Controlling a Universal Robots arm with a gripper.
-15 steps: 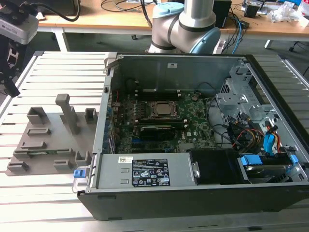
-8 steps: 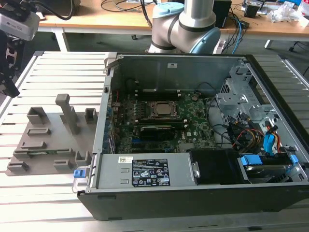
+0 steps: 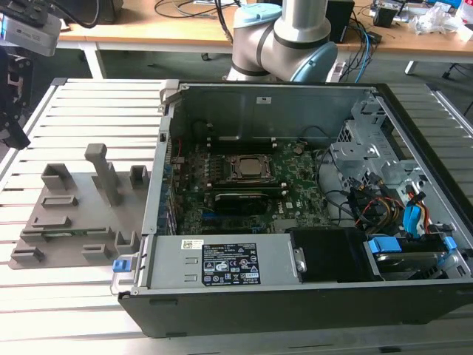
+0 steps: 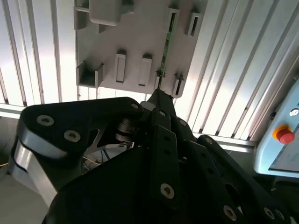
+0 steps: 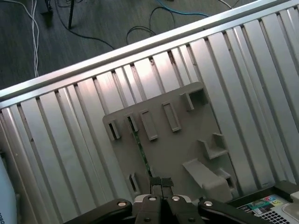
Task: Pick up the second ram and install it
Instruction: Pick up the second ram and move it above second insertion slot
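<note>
Gripper, fingers pressed together, hangs over the second ram, edge-on in the grey holder at the exterior view's left, one end hidden.

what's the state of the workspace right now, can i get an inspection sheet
surface: slatted metal table carrying a grey fixture plate and an open computer case
job's things: second ram stands on edge in a fixture slot, not yet lifted; motherboard exposed in the case
clutter: pale crumpled material on the wooden desk behind
grippers: gripper shut and empty, hovering over the fixture in line with the ram
cables: red, black and blue leads inside the case; loose cables on the floor
surroundings: arm base; panel with a red button
</note>
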